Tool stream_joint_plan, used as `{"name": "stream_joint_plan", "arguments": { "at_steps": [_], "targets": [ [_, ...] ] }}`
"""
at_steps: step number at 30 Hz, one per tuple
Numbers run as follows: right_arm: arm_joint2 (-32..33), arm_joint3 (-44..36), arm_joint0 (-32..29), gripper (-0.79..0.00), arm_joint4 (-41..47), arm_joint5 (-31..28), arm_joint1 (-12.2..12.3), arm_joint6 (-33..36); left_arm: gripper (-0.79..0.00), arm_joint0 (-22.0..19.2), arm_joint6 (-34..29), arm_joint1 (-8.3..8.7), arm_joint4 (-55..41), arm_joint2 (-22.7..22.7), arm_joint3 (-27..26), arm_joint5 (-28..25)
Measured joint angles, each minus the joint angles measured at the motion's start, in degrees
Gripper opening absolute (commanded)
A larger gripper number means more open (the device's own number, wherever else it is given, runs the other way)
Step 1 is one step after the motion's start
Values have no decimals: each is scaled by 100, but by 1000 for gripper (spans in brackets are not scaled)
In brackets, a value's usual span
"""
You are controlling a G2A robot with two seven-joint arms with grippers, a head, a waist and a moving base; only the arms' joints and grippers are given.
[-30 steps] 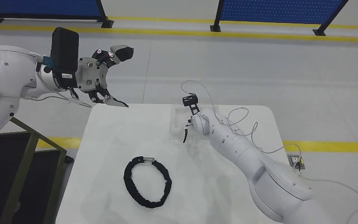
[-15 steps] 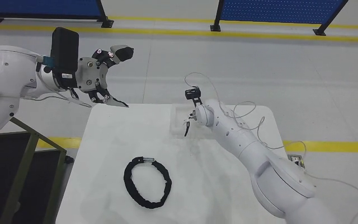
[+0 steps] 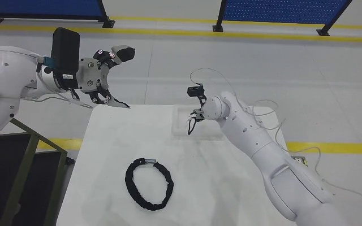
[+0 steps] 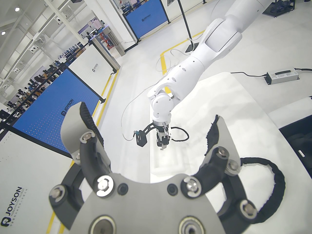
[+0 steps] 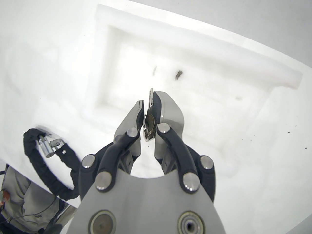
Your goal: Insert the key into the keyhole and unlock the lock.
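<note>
R gripper (image 5: 148,103) is pinching the key (image 5: 150,120) btw its pads, fingers pressed together on the key's head w/ the blade sticking out past the fingertips. It is hanging over the white foam tray (image 5: 195,37), which is sitting at the far edge of the table (image 3: 107,147). In the top view the same gripper (image 3: 191,124) is pointing down at the tray (image 3: 180,111), and the key tip is not touching the foam, held well above it.

The lock (image 3: 168,182), a black sleeved loop w/ a metal cylinder joining its ends, is lying flat on the table nearer the robot, well apart from the tray and the key. In the right wrist view the cylinder end (image 5: 46,148) is showing beside the black sleeve; the keyhole itself is too small to make out.

L gripper (image 3: 125,79) is hovering off the table's far left corner, fingers spread wide, holding nothing. In its own wrist view the jaws (image 4: 148,115) are gaping w/ the lock (image 4: 275,179) lying beyond them.
</note>
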Motion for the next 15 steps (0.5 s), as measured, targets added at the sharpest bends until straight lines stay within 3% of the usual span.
{"name": "stream_joint_plan", "arguments": {
  "at_steps": [9,15],
  "targets": [
    [1374,-2349,-1142,-785,128,-384,683,1198,0,0,0,0,0,0,0,0],
    [2376,-3862,-2081,-785,663,-843,1004,1850,0,0,0,0,0,0,0,0]
  ]
}}
